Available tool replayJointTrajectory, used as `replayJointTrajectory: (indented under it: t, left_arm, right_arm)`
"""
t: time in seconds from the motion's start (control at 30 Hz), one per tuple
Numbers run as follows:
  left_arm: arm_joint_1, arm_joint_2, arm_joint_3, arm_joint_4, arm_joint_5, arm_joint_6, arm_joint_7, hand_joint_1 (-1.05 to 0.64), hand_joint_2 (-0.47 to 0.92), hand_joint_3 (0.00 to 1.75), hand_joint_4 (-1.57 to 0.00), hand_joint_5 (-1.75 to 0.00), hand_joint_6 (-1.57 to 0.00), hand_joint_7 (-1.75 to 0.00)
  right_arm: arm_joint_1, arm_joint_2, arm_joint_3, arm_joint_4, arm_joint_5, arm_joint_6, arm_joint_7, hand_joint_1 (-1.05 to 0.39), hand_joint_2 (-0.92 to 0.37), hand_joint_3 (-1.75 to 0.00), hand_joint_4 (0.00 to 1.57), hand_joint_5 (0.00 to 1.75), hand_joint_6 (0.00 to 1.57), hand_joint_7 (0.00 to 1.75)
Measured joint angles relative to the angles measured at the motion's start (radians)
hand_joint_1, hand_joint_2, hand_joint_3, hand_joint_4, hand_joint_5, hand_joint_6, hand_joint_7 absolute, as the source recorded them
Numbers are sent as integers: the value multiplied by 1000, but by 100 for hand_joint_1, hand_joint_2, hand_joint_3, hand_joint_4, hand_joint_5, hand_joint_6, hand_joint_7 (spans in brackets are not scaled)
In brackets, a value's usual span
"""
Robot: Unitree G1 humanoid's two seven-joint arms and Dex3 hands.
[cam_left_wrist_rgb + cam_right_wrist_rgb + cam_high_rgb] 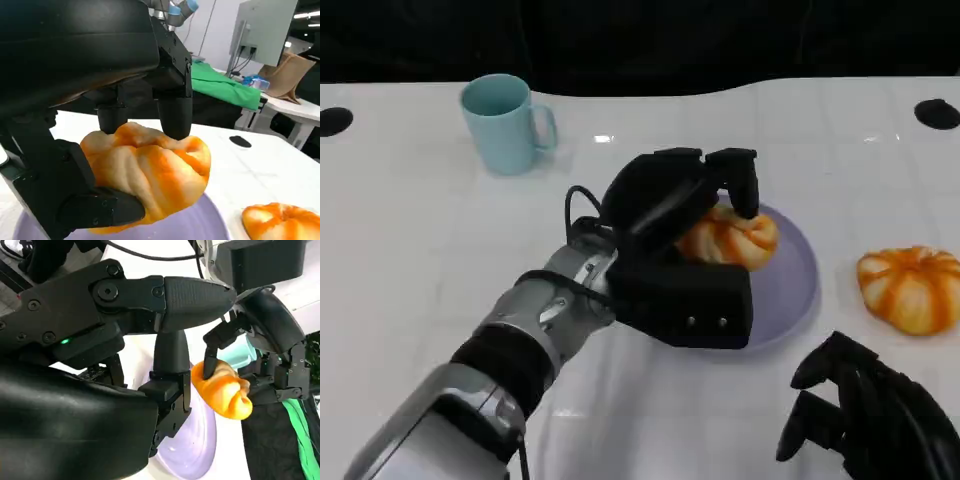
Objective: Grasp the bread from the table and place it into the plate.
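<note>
Nearest the camera, the right hand (870, 420) hangs low at the table edge, fingers curled in with nothing in them. Just beyond, the left hand (685, 250) clamps the bread (730, 238) between thumb below and fingers on top, holding it over the purple plate (790, 290). That bread looks light, soft and squashy, so a gentle hold across its plump middle should suit. Farther right a second bun (910, 288) lies on the table; a teal mug (505, 122) stands beyond.
</note>
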Motion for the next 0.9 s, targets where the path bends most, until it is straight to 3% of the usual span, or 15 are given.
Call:
replayJointTrajectory:
  t: [0.1,0.17,0.2,0.3,0.37,0.43,0.6,0.63,0.7,0.83,0.9]
  left_arm:
    - [-2,-3,-3,13,0,-8,0,-22,48,118,-91,-175,-69,-171]
    - [-3,-4,-6,18,0,-9,0,-23,53,111,-80,-175,-68,-154]
    - [-5,-5,-9,22,0,-8,-3,-25,58,97,-75,-166,-70,-131]
    - [-14,-5,-13,31,0,-2,-28,-26,65,79,-69,-153,-68,-106]
    - [-16,-5,-16,31,0,2,-39,-29,84,40,-60,-126,-66,-57]
    - [-18,-2,-24,30,5,15,-57,-30,90,27,-58,-118,-67,-40]
    - [-18,4,-35,30,12,29,-72,-30,92,23,-58,-116,-69,-34]
    - [-18,5,-35,29,12,29,-72,-39,92,25,-46,-104,-60,-29]
    - [-21,6,-40,27,15,39,-89,-70,92,31,-10,-57,-29,-12]
    - [-47,25,-76,22,38,120,-220,-90,92,40,0,-18,-14,-3]
    - [-50,35,-80,8,43,138,-254,-93,92,43,0,-11,-12,-2]
  right_arm:
    - [0,1,2,0,-2,-3,-1,-52,-92,-52,61,175,42,172]
    - [0,1,3,0,-2,-4,-1,-52,-92,-52,62,175,42,172]
    - [0,1,3,0,-2,-4,-1,-52,-92,-54,61,175,41,173]
    - [0,1,5,1,-6,-20,2,-51,-92,-54,61,175,41,174]
    - [0,1,5,1,-9,-27,4,-52,-92,-53,62,175,41,174]
    - [0,1,5,1,-12,-27,2,-52,-92,-52,62,175,41,173]
    - [1,1,5,1,-13,-24,-2,-52,-92,-52,62,175,41,173]
    - [1,1,5,1,-13,-24,-2,-52,-92,-52,62,175,41,173]
    - [1,1,5,1,-14,-23,-2,-52,-92,-52,62,175,41,173]
    - [1,2,5,0,-14,-21,-4,-52,-92,-52,63,175,41,174]
    - [2,2,5,0,-13,-20,-4,-52,-92,-52,63,175,41,174]
